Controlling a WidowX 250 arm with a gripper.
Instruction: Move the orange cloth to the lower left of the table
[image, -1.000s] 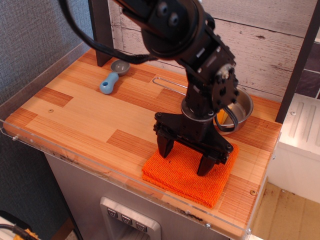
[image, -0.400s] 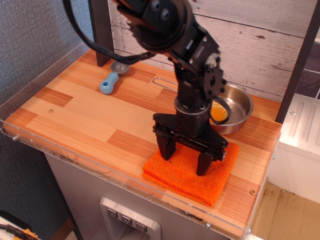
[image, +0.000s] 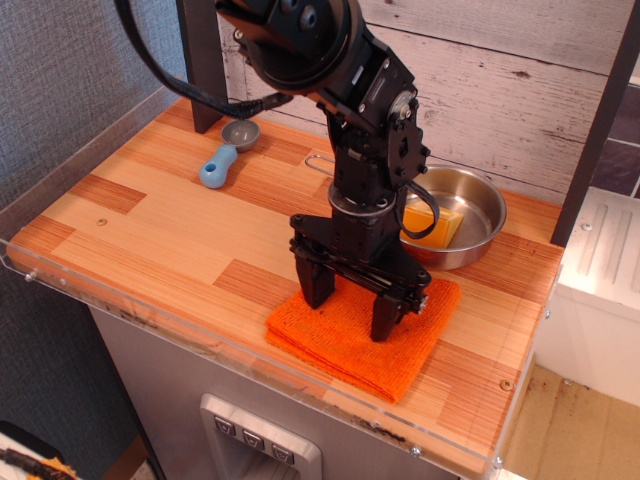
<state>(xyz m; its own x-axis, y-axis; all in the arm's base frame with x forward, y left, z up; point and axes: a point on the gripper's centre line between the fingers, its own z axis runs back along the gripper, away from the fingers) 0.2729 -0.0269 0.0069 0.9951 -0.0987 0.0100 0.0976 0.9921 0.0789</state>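
The orange cloth (image: 335, 345), knitted and folded, lies near the front edge of the striped wooden table (image: 150, 225), right of the middle. My gripper (image: 352, 302) points straight down onto it. Its two black fingers (image: 318, 285) stand apart with their tips pressed into the cloth's upper half. The jaws are open and nothing is pinched between them. The arm hides the far edge of the cloth.
A steel pan (image: 482, 212) holding a small yellow-orange block (image: 432, 224) stands just behind and right of the cloth. A blue-handled measuring spoon (image: 220, 165) lies at the back left. A clear acrylic rim (image: 150, 318) runs along the front edge. Dark posts (image: 200, 70) stand at the back.
The gripper has moved left, and the orange cloth has slid left with it. The pan and its block are more exposed now.
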